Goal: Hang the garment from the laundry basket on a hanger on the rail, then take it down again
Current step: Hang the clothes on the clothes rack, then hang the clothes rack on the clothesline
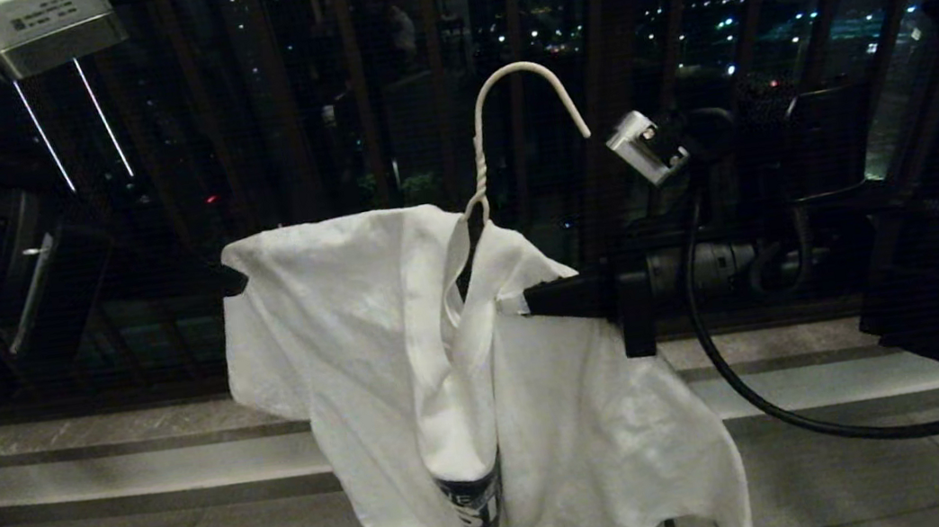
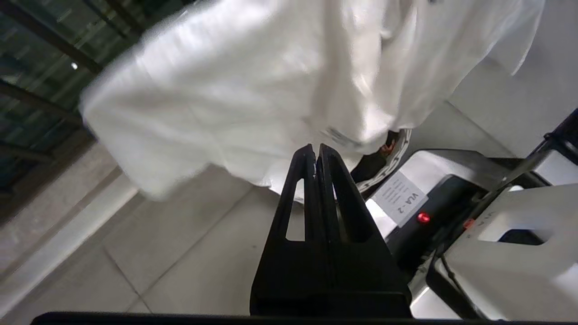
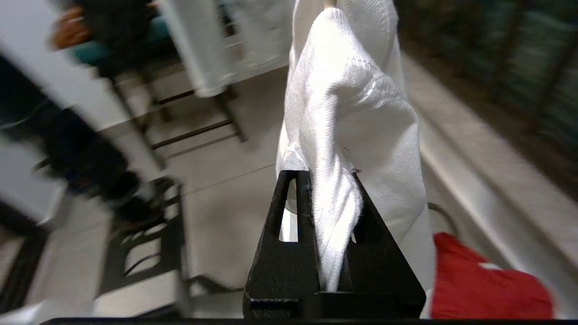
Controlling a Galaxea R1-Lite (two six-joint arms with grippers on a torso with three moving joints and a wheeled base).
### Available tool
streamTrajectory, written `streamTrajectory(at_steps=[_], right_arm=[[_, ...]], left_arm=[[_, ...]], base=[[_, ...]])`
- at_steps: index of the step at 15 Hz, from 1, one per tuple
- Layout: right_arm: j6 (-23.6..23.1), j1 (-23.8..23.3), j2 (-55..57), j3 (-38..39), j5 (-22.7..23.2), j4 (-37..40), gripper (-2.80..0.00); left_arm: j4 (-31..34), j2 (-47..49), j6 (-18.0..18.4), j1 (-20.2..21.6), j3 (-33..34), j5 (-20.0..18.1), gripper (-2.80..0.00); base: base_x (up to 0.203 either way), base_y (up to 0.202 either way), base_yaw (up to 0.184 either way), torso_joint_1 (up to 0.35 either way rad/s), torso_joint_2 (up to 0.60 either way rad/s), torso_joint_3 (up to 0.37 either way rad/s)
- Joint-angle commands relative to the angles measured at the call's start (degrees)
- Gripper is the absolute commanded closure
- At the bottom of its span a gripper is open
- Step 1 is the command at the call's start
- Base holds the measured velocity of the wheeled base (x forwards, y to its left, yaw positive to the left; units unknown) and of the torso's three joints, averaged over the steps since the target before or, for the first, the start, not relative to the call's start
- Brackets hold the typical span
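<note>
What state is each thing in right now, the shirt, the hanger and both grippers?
T-shirt: draped over the hanger, bunched, held in the air.
hanger: hook free, on no rail.
right gripper: shut on the T-shirt at the hanger's shoulder.
left gripper: shut, fingers together, nothing visibly between them, below the cloth.
red cloth: lying crumpled low down.

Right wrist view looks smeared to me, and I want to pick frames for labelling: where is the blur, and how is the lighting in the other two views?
Right wrist view: background streaked, garment in the right gripper sharp. Left wrist view: cloth softly blurred, left gripper crisp. Head view: dim night scene, hanger and shirt brightest, surroundings nearly black.
</note>
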Motion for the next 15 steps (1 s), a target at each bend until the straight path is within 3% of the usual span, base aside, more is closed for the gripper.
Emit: streamTrajectory(at_steps=[1,3,4,7,10,13,15], right_arm=[[-0.3,0.0,0.4,0.9,3.2,-0.2,0.00],[-0.8,0.0,0.9,0.9,4.9,-0.2,0.00],[-1.1,0.0,1.4,0.9,5.2,-0.2,0.00],[-1.2,0.0,1.6,1.0,5.4,-0.2,0.00],[-1.2,0.1,1.5,1.2,5.6,-0.2,0.00],[-1.2,0.1,1.1,1.3,5.6,-0.3,0.00],[-1.2,0.1,1.0,1.3,5.6,-0.2,0.00]], left_arm=[[0.3,0.1,0.2,0.0,0.2,-0.1,0.00],[0.2,0.1,0.6,-0.1,-0.1,-0.1,0.00],[0.1,0.1,1.8,-0.1,0.0,-0.1,-2.80],[0.1,0.5,4.3,-0.2,-0.3,-0.5,-2.80],[-0.4,2.7,9.9,0.0,-0.5,-3.2,-2.80],[-3.3,7.9,11.9,0.1,-3.6,-3.5,-2.80],[-3.8,10.7,16.6,0.2,-6.4,-3.5,-2.80]], base=[[0.000,0.000,0.000,0.000,0.00,0.000],[0.000,0.000,0.000,0.000,0.00,0.000],[0.000,0.000,0.000,0.000,0.00,0.000],[0.000,0.000,0.000,0.000,0.00,0.000],[0.000,0.000,0.000,0.000,0.00,0.000],[0.000,0.000,0.000,0.000,0.00,0.000],[0.000,0.000,0.000,0.000,0.00,0.000]])
